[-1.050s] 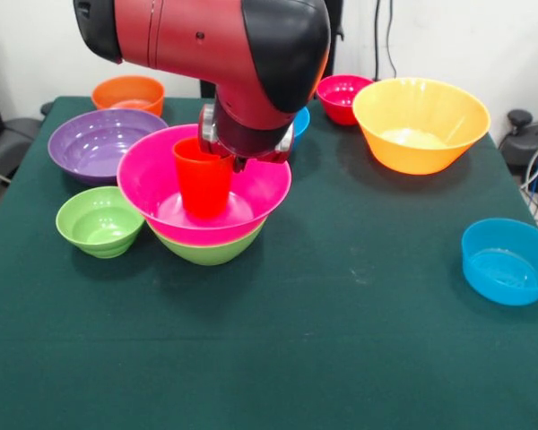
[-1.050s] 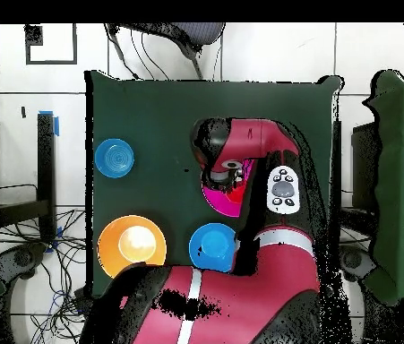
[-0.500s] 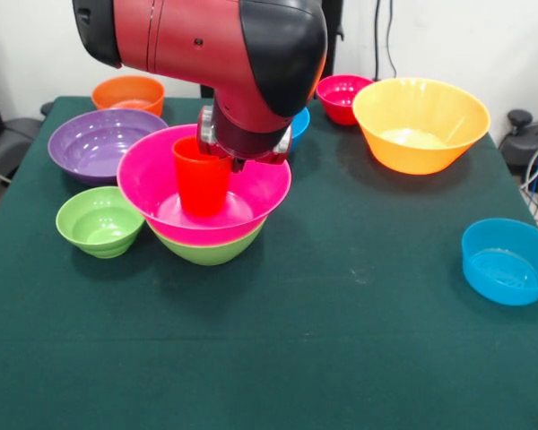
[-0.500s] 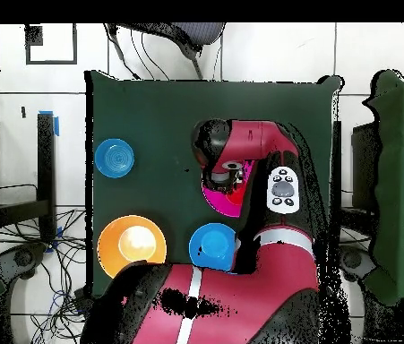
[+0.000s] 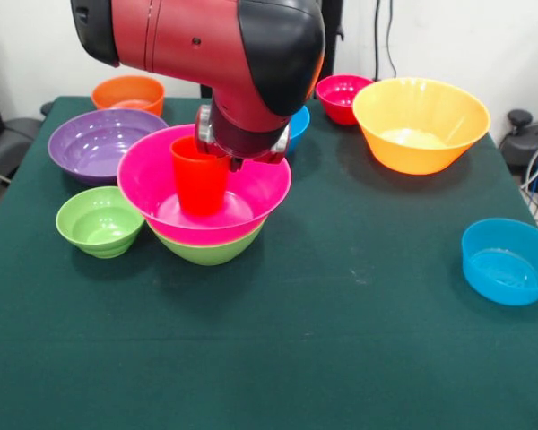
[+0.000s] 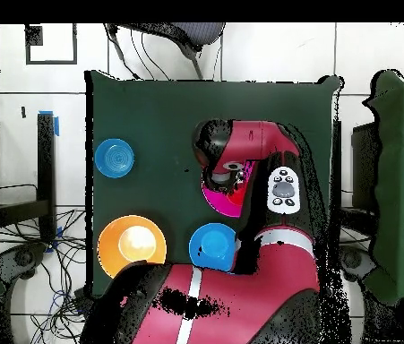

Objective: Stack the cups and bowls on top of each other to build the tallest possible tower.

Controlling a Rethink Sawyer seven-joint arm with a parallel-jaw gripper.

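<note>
Tower so far: medium green bowl at the bottom on the table, large pink bowl nested into it, rim well above the green one. Orange cup stands upright inside the pink bowl, base apparently down on the bowl's floor, though I can't be sure it is fully seated.

Gripper sits right at the cup's rim, on the far side of it, tucked under the bulky red-and-black wrist. The wrist housing hides the fingers. Can't tell whether the jaws are closed on the cup's rim or already parted from it.

Overhead view adds little: the arm covers most of the stack; only a sliver of pink shows beside the wrist.

Loose pieces around the table, all apart from the stack:
- small green bowl, just beside the stack, nearly touching the pink rim
- purple bowl, behind that
- small orange bowl, far corner
- red bowl and large orange bowl, far side
- blue bowl, alone near the table edge
- a second blue bowl, mostly hidden behind the arm

My read: three pieces in place, seven to go. Early days. The cup standing open-end up inside a wide bowl gives a narrow seat for whatever comes next; a small bowl would seem likeliest to sit on it.
</note>
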